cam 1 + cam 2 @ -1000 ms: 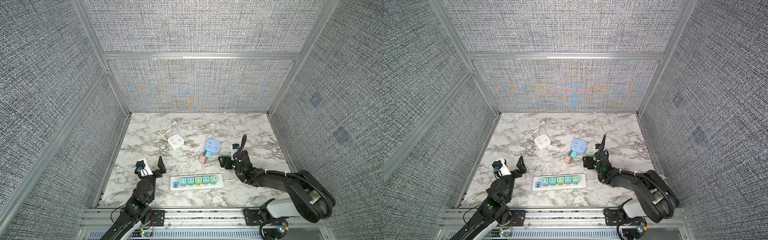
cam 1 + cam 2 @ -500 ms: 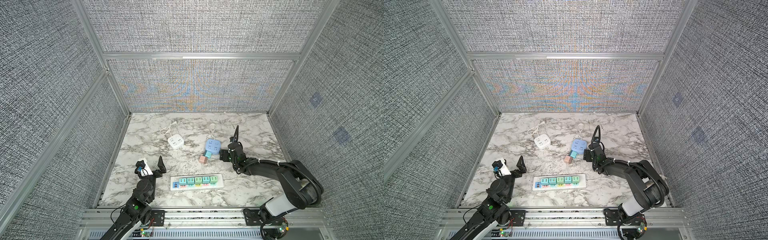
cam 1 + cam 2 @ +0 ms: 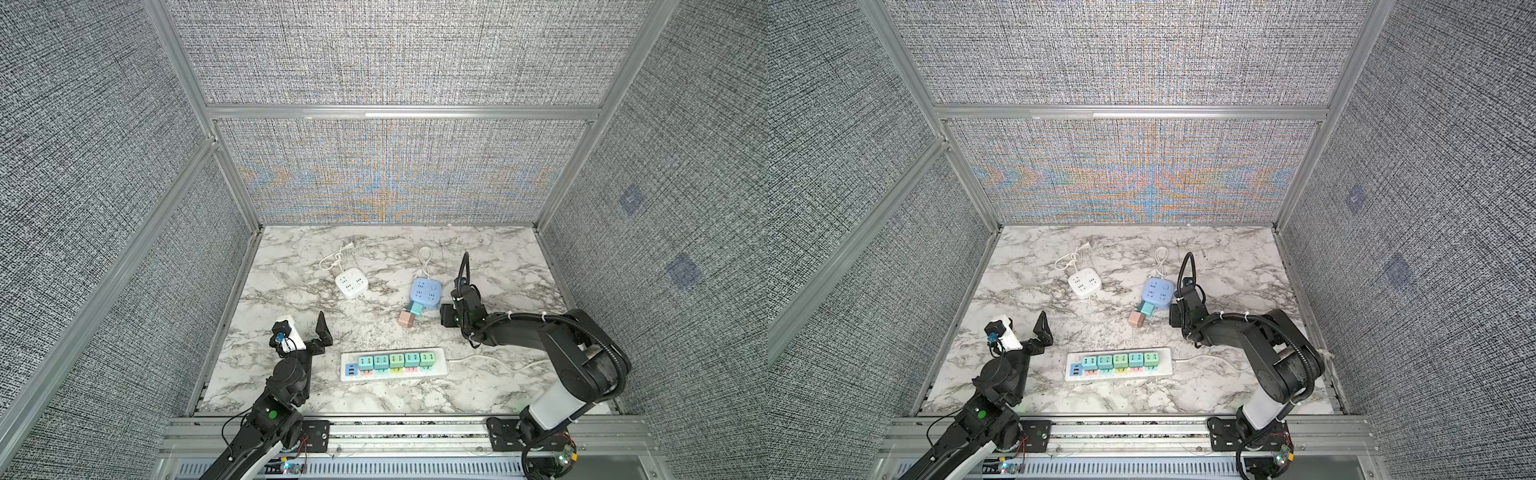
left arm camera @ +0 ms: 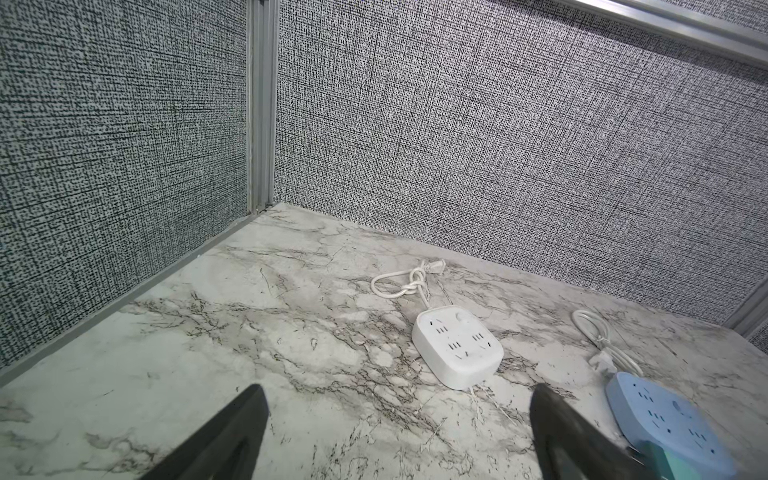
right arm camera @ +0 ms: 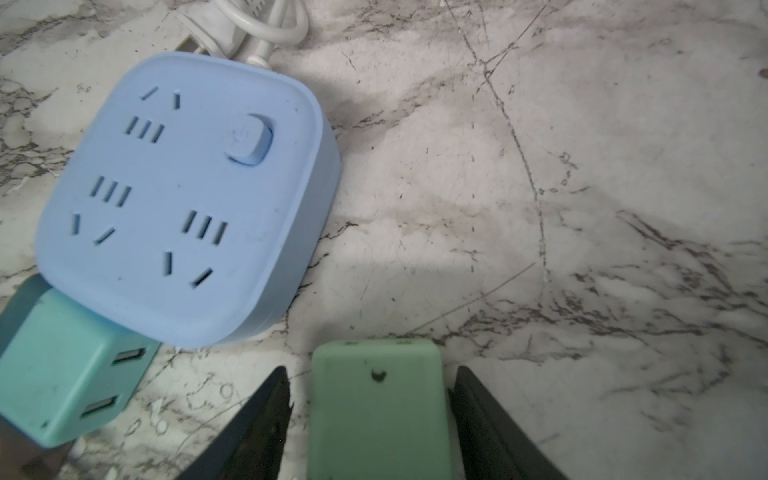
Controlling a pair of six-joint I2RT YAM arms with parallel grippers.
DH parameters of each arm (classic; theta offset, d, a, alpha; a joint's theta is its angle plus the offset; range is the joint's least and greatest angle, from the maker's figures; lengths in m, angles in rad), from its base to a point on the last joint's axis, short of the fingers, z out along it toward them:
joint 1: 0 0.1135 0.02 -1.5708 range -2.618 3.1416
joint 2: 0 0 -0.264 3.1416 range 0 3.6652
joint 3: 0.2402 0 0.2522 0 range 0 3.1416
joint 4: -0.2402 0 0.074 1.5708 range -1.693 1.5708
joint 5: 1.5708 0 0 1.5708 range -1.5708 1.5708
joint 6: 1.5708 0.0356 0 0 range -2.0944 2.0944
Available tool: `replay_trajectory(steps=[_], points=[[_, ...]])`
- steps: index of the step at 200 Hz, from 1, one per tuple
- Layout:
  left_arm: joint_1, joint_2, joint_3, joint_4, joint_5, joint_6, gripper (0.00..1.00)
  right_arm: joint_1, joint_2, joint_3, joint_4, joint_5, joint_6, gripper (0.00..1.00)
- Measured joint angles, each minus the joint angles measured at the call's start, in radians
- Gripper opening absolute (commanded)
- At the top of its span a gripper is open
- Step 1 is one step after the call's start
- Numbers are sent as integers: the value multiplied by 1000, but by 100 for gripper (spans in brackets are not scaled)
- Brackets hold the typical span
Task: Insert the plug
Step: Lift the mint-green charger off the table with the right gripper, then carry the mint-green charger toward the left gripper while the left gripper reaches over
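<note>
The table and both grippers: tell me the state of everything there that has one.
left gripper: open, empty.
right gripper: open, astride the green plug.
green plug: between the right fingers, not inserted.
blue socket cube: top sockets empty.
teal plug: against the blue socket cube's side.
pink plug: lying beside the teal plug, not inserted.
white socket cube: sockets empty, cord knotted.
power strip: five plugs seated.
</note>
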Motion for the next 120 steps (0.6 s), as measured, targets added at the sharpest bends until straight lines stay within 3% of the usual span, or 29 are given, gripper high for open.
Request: replay_trajectory(steps=[38, 74, 120], points=[[0, 0, 0, 0, 10, 0, 100, 0, 25, 16, 17, 5, -10, 63], [0, 8, 0, 1, 10, 0, 100, -5, 30, 16, 24, 9, -18, 44], [0, 27, 0, 5, 10, 0, 100, -3, -56, -27, 8, -1, -32, 43]])
